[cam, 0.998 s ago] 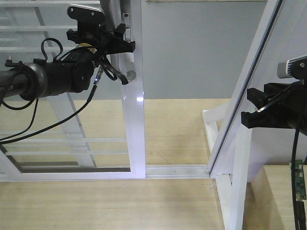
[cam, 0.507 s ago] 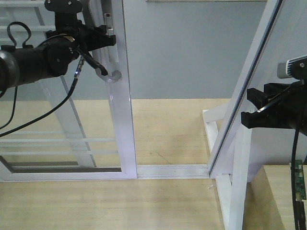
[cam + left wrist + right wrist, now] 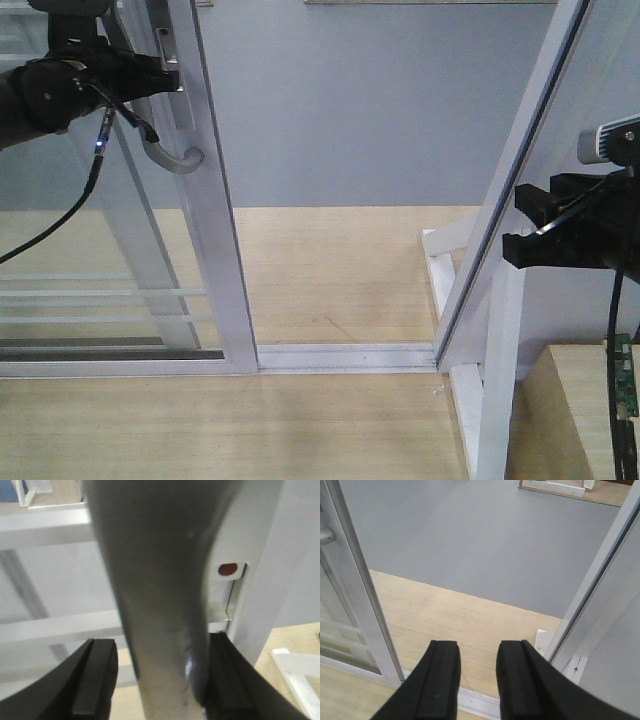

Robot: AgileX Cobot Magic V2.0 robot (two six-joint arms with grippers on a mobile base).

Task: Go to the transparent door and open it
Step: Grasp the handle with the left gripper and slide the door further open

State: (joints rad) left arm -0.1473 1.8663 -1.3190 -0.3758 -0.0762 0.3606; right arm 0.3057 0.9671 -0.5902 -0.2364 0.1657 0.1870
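Observation:
The transparent door stands at the left, a white-framed glass panel with thin horizontal bars. Its curved grey handle is on the right stile. My left gripper reaches in from the left and straddles the top of that handle. In the left wrist view the handle fills the space between the fingers of the left gripper. The right finger lies against it and a gap shows beside the left finger. At the right my right gripper is open and holds nothing. It looks through the doorway.
The floor track runs from the door to a slanted white jamb on the right. A white frame structure stands below that jamb. Beyond the opening are wooden floor and grey floor. The door's stile is at the left of the right wrist view.
The door has slid left, widening the opening. My left arm has moved left with the handle. The right arm has not moved.

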